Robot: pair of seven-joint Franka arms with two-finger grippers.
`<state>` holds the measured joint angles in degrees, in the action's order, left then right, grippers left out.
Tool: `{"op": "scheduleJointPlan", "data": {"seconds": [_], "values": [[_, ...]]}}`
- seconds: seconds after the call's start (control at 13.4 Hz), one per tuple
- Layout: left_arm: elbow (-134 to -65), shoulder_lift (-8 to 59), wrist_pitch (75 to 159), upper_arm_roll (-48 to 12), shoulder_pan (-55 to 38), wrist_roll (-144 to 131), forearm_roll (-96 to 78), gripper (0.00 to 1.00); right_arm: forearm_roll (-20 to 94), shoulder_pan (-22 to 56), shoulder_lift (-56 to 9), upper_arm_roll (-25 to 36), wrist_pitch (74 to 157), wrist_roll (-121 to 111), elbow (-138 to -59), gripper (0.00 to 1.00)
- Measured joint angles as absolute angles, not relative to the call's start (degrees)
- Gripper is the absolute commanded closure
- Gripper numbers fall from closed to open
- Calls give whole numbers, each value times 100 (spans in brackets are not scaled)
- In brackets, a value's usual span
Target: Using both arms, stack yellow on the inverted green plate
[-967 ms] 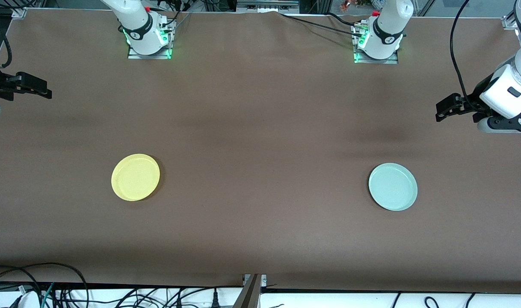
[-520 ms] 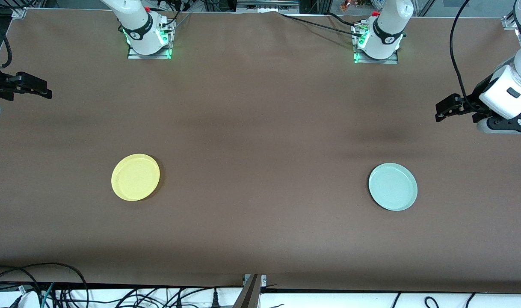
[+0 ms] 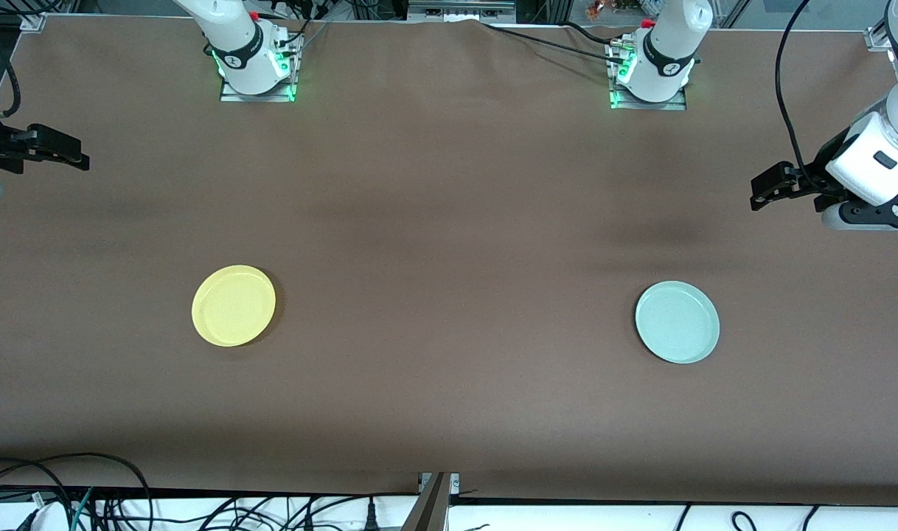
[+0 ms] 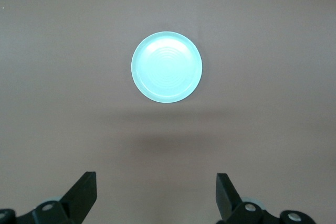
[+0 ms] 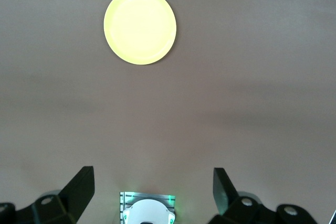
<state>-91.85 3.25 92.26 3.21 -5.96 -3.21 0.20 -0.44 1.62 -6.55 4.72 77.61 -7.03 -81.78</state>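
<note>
While unobstructed, yellow (image 3: 234, 305) and green plate (image 3: 677, 321) well apart on table (image 3: 449, 221).

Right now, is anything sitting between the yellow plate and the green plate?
Nothing: in the front view only bare brown table runs from the yellow plate to the green plate.

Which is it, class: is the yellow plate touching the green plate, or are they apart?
Apart. The front view shows the yellow plate toward the right arm's end and the green plate toward the left arm's end, with a wide stretch of bare brown table between them.
</note>
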Motion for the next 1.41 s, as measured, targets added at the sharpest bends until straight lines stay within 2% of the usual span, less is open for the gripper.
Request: {"op": "scheduleJointPlan", "data": {"seconds": [1.41], "values": [[-9072, 426, 9270, 311, -596, -319, 20, 0, -44, 162, -656, 472, 7761, -703, -8178, 0]]}}
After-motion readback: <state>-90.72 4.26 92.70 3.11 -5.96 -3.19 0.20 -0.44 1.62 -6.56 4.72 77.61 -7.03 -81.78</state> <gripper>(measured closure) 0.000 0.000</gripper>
